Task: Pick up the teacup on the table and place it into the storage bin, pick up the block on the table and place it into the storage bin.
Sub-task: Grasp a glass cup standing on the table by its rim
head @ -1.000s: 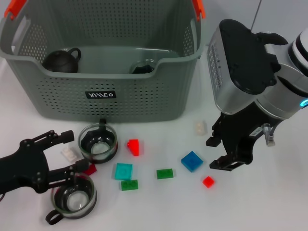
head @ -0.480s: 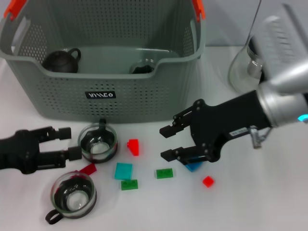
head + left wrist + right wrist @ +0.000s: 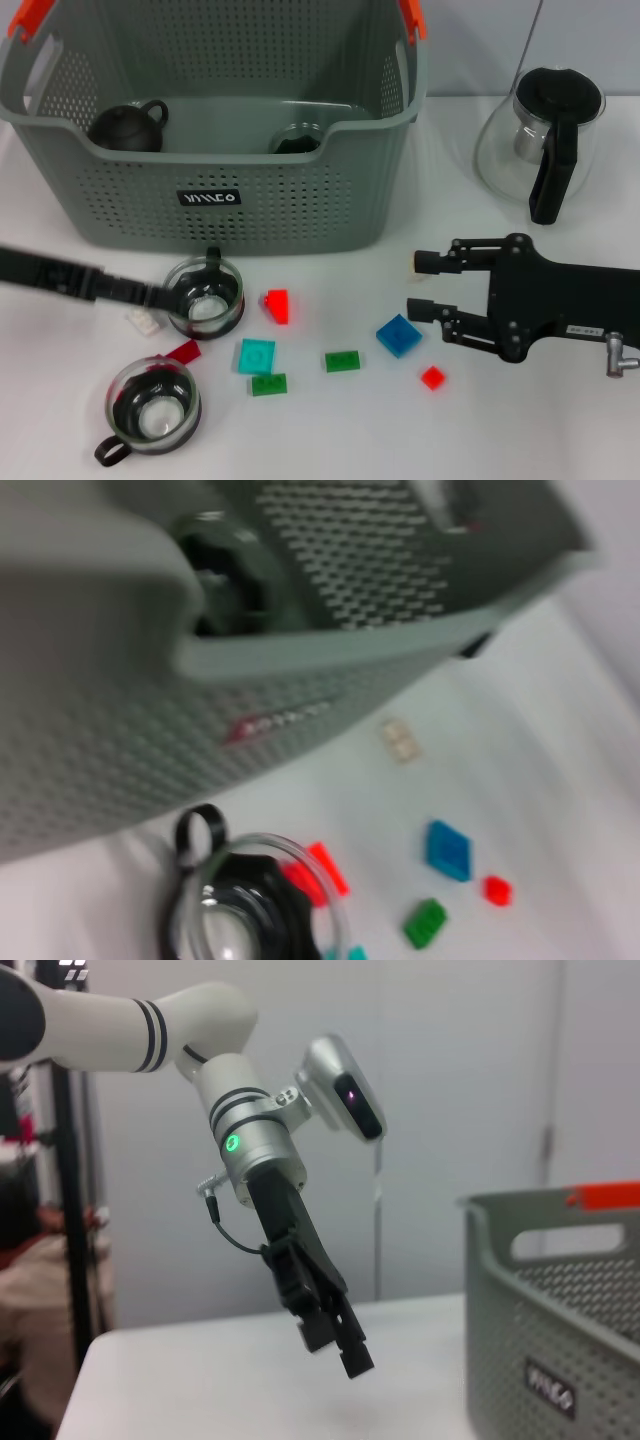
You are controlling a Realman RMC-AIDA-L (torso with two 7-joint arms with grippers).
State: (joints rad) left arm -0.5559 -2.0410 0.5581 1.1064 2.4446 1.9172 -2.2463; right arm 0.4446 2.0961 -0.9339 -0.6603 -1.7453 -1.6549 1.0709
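**Two teacups and scattered blocks in front of the bin**

The storage bin [image 3: 215,190] stands at the back of the white surface [image 3: 330,440], its labelled front facing the robot. A dark teapot [image 3: 128,125] and another dark item lie inside. A glass teapot [image 3: 540,140] stands well apart on the right.

Just before the bin's front wall sits a glass teacup [image 3: 204,297], upright, handle pointing toward the bin. A second teacup [image 3: 152,405] stands nearer the robot, handle pointing to its near left. Between and beside them lie blocks: a red block [image 3: 278,305], a cyan block [image 3: 256,355], two green blocks [image 3: 343,361], a blue block [image 3: 399,335], a small red block [image 3: 433,377], and a whitish block [image 3: 143,320].

The left gripper [image 3: 150,296] reaches in flat from the left, its tip at the rim of the far teacup; its fingers are apart, but I cannot tell how far they are spread. The right gripper [image 3: 425,283] is held well above the table on the right, jaws partly open, pointing leftward.

The left wrist view shows the bin label and the teacup's ring handle close up. The right wrist view alone shows the left arm's white links.
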